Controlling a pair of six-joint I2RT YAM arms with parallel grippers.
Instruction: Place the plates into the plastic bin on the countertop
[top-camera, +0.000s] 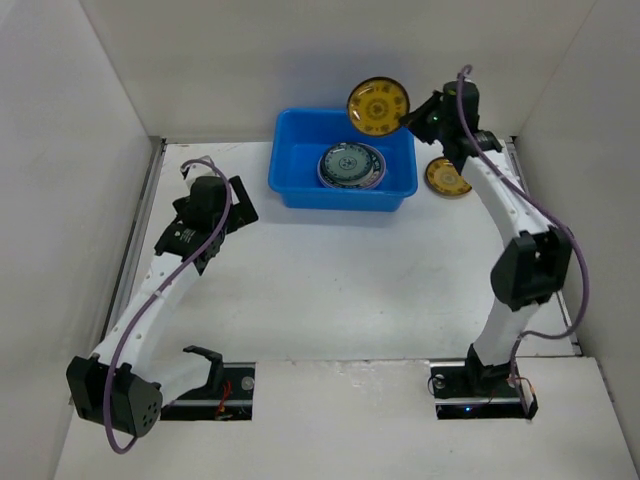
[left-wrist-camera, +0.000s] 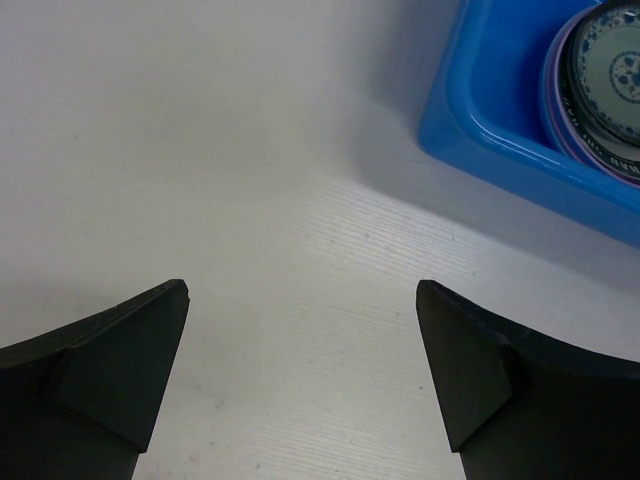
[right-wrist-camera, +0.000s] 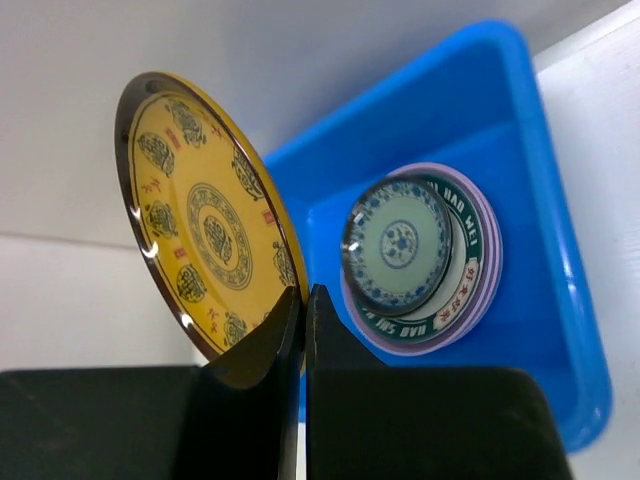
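Observation:
The blue plastic bin (top-camera: 300, 175) stands at the back middle of the countertop and holds a stack of plates (top-camera: 351, 166), a small teal patterned plate (right-wrist-camera: 398, 246) on top of a white dark-rimmed one and a lavender one. My right gripper (top-camera: 408, 121) is shut on the rim of a small yellow-gold plate (top-camera: 378, 104) and holds it tilted in the air above the bin's back right corner; it shows large in the right wrist view (right-wrist-camera: 205, 220). A second yellow-gold plate (top-camera: 447, 177) lies on the countertop right of the bin. My left gripper (top-camera: 240, 205) is open and empty, left of the bin (left-wrist-camera: 500, 110).
White walls enclose the countertop (top-camera: 330, 280) on three sides. The right arm reaches along the right side, above the lying yellow-gold plate. The left arm lies along the left side.

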